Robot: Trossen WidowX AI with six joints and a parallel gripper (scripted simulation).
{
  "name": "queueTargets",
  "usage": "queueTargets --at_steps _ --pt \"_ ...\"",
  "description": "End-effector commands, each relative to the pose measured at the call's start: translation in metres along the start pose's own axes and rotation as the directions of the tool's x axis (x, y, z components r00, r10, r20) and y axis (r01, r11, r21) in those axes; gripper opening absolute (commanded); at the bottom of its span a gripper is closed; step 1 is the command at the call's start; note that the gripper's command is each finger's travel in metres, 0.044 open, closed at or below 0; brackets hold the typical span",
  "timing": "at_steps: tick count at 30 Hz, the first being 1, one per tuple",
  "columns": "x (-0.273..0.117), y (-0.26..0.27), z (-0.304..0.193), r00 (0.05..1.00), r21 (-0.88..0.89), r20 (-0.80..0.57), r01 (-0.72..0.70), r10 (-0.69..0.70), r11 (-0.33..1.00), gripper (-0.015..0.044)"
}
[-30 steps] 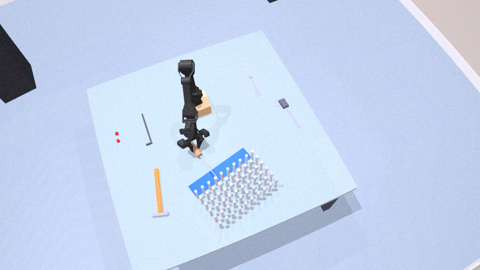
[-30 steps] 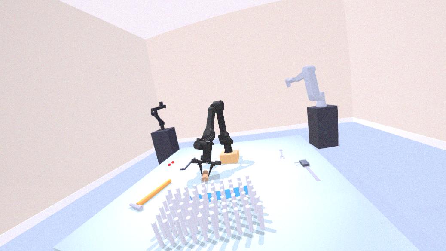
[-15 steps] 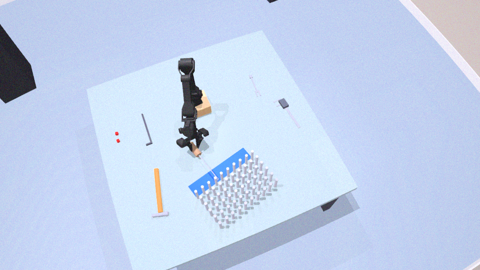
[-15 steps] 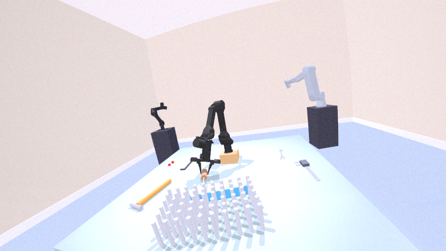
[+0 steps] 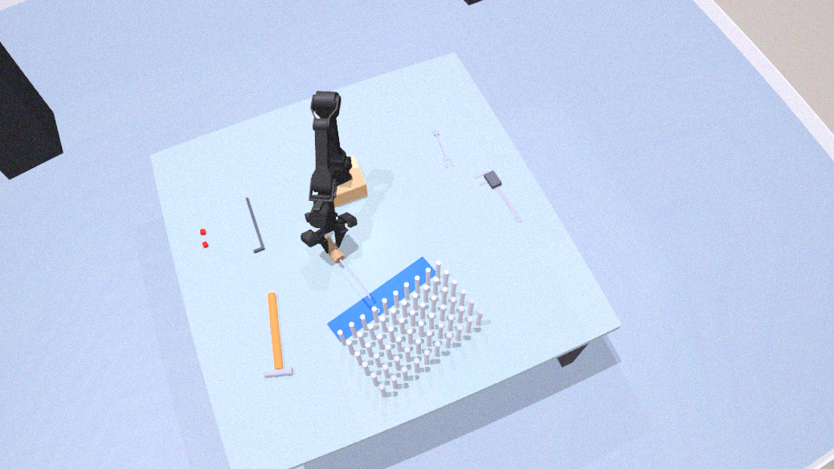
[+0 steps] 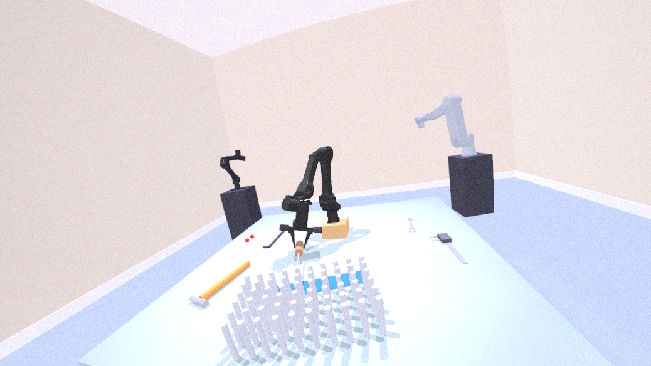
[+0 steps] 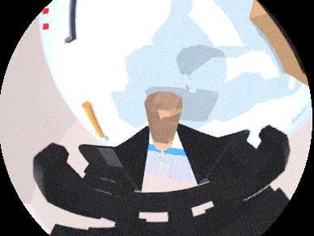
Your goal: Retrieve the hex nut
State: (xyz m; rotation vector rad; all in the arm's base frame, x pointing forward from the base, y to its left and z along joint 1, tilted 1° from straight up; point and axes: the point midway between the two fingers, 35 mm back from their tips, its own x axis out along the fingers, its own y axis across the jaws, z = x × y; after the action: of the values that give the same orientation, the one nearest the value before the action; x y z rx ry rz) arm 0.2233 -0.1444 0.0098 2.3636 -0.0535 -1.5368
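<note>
My gripper (image 5: 333, 246) (image 6: 298, 245) (image 7: 163, 127) is shut on the brown handle (image 5: 336, 253) (image 6: 298, 249) (image 7: 163, 111) of a tool with a thin pale shaft (image 5: 354, 279). The shaft slopes down to the blue taped strip (image 5: 387, 285) (image 6: 331, 282) (image 7: 178, 152), and its far end lies over the strip, close to the front row of standing spacers (image 5: 382, 392) (image 6: 380, 316). The spacers look upright. A tiny pale spot shows by the shaft's end in the top view; I cannot tell whether it is the tool's tip or the nut. The nut is not clearly visible elsewhere.
An orange-handled hammer (image 5: 275, 332) (image 6: 227, 279) (image 7: 94, 121), a dark hex key (image 5: 255, 224) (image 6: 274, 240) (image 7: 73, 20) and two red cubes lie left of the gripper. A wrench (image 5: 443, 148) (image 6: 411, 225) and a caliper (image 5: 492, 178) (image 6: 444, 237) lie right. The arm stands by a tan block (image 5: 353, 191) (image 6: 335, 230).
</note>
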Motion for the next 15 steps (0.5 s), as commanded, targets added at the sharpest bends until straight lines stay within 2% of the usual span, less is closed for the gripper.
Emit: queueTargets --at_steps 1,15 --pt "-0.013 0.010 -0.012 1.000 -0.004 -0.019 -0.010 0.010 1.000 0.0000" --pt "-0.073 0.033 -0.045 1.000 -0.002 -0.020 -0.011 0.011 1.000 0.0000"
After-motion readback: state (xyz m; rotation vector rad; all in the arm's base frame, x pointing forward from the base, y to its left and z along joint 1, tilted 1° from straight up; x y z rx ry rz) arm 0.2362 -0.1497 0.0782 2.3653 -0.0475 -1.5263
